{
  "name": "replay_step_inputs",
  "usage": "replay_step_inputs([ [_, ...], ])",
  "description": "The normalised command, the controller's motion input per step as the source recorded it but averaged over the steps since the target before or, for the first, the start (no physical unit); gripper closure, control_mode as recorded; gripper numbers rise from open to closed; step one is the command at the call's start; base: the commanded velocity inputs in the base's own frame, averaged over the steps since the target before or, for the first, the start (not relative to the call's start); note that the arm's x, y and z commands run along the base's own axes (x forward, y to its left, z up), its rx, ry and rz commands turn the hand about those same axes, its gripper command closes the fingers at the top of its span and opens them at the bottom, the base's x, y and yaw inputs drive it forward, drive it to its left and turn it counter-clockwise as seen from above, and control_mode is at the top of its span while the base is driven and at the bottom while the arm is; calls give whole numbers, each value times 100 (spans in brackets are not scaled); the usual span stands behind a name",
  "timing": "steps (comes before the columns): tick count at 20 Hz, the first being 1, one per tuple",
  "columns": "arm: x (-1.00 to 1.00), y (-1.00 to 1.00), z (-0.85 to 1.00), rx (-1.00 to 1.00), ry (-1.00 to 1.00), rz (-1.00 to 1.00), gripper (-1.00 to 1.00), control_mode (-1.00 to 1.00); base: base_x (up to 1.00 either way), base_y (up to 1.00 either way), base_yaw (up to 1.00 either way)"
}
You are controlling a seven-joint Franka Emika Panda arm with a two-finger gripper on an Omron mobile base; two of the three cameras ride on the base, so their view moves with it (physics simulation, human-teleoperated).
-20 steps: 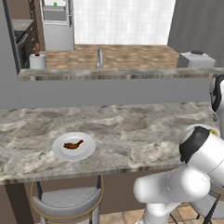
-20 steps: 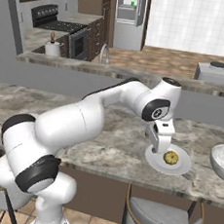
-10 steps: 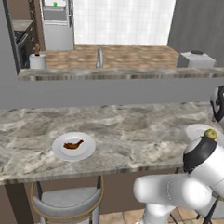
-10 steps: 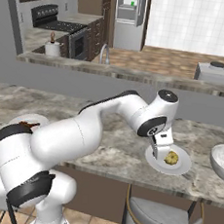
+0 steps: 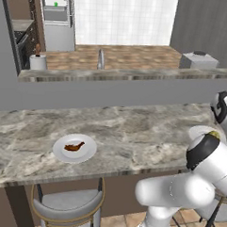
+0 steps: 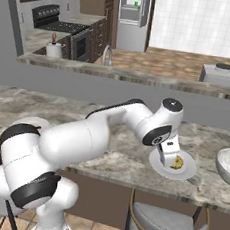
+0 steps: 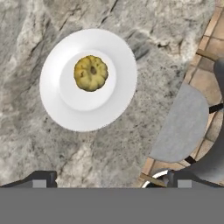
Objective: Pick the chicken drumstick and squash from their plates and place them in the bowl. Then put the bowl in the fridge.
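Note:
A yellow squash [image 7: 91, 72] lies in the middle of a white plate [image 7: 57, 105] near the counter's front edge. My gripper [image 7: 111, 178] hangs above it, open, with its dark fingertips [image 7: 43, 177] wide apart and nothing between them. From the right base view the gripper [image 6: 170, 159] is just over the left side of that plate [image 6: 187, 171], beside the squash [image 6: 178, 163]. The off-white bowl [image 6: 228, 166] stands to the plate's right. The reddish-brown chicken drumstick [image 5: 74, 146] rests on the other plate [image 5: 61, 152], far to the left. The fridge [image 5: 57, 13] stands open at the back.
Two round stools [image 5: 65, 209] [image 6: 168, 225] sit under the counter's front edge. A raised ledge [image 5: 117, 77] runs behind the marble counter [image 5: 133, 130]. Beyond it are a faucet [image 5: 101, 58], a grey appliance [image 6: 220, 75] and a stove [image 6: 56, 25].
My hand has dropped slightly lower over the squash plate and shifted a little toward the counter's front. My elbow has dropped lower. The squash and the drumstick have not moved.

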Motion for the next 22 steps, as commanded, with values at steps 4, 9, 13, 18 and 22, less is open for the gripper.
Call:
replay_step_inputs([
  [4, 8, -17, 0, -8, 4, 0, -100, -100, 0, 0, 0],
  [9, 8, -18, -5, -2, -1, 0, -100, -100, 0, 0, 0],
  [13, 12, -14, -10, 0, 0, 0, -100, -100, 0, 0, 0],
  [18, 19, -10, -13, 0, 0, 0, -100, -100, 0, 0, 0],
  [22, 21, -8, -12, 0, 0, 0, -100, -100, 0, 0, 0],
])
